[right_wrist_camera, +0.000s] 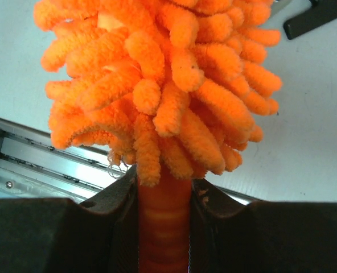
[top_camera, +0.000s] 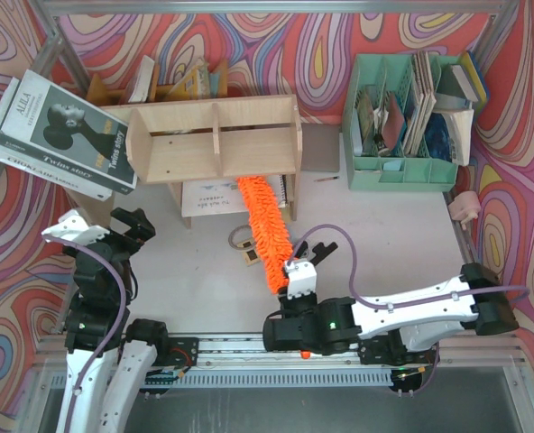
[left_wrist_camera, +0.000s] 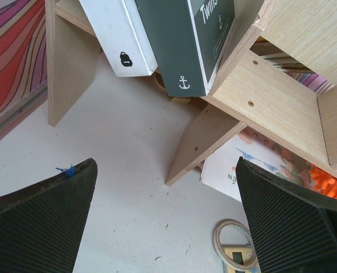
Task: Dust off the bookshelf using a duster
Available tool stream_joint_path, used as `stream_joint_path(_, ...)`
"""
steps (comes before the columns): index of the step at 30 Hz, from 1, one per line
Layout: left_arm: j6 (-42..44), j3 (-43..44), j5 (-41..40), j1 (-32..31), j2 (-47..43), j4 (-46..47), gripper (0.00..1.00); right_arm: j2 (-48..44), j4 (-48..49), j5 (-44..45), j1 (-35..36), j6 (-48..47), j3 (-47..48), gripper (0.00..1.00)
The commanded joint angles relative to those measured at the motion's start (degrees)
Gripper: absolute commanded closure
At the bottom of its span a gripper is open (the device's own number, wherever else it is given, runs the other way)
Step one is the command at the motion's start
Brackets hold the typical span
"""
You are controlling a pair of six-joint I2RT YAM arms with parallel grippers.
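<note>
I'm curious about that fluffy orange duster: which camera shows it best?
Top external: most of the duster shows, from the right gripper to the bookshelf's edge. Right wrist shows only the fluffy base and clamped handle, close up; left wrist catches just an orange scrap at the frame edge.

Fluffy chenille duster (right_wrist_camera: 174, 85), matt raw plywood bookshelf (top_camera: 188, 152), seemingly smooth plastic handle (right_wrist_camera: 164, 230).
</note>
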Motion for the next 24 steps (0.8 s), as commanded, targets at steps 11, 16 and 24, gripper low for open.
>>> stream_joint_path(11,-0.6,-0.3,0.8,0.4,0.4,1.3,0.02,3.9,20.0,-1.2,0.3,-19.2,0.7,1.0)
stream_joint_path(16,-0.5,-0.2,0.7,0.4,0.4,1.2,0.01,6.1,18.5,-2.2,0.3,-21.7,2.7,1.0)
stream_joint_path(24,-0.5,-0.2,0.7,0.4,0.2,1.1,0.01,-1.9,19.0,-4.6,0.4,-24.5,-4.4,1.0)
